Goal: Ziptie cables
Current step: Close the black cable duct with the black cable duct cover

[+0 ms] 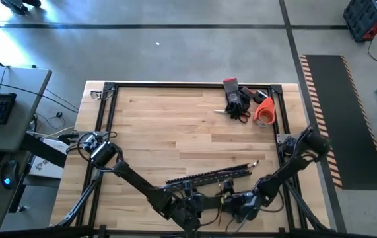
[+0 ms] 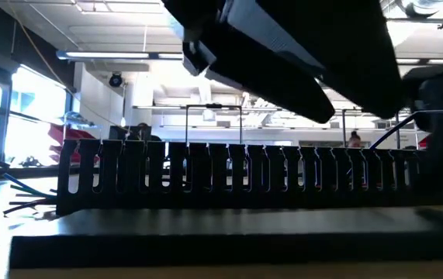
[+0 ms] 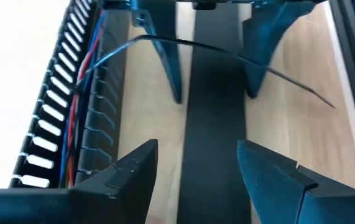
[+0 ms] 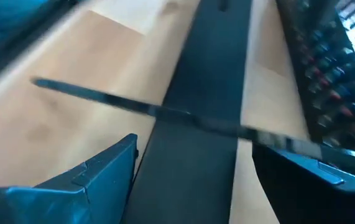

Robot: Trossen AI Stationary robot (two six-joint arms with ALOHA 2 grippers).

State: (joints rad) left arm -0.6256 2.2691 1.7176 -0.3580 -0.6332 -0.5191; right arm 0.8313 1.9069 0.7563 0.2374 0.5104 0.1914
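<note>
The cables (image 3: 81, 81), thin red, blue and dark wires, lie inside a long black slotted bar (image 1: 208, 175). Their ends stick out of the bar's end (image 2: 27, 198). A thin dark ziptie (image 3: 183, 45) arcs from the bar across a flat black strip (image 3: 214, 130) that lies on the wood. My left gripper (image 3: 196, 168) and right gripper (image 4: 196, 168) face each other over this strip near the table's front edge. Both are open, each with a finger on either side of the strip. The ziptie (image 4: 133, 107) crosses in front of my right gripper (image 3: 213, 93). My right gripper has the ziptie (image 4: 270, 138) passing across the free ends of its open fingers, level and crosswise to them. I cannot tell whether a finger touches it. My left gripper touches nothing.
Dark gloves, scissors and an orange tape roll (image 1: 262, 111) lie at the table's far right corner. A black metal frame (image 1: 175, 86) runs around the tabletop. The bare wood between the bar and the far edge is free room.
</note>
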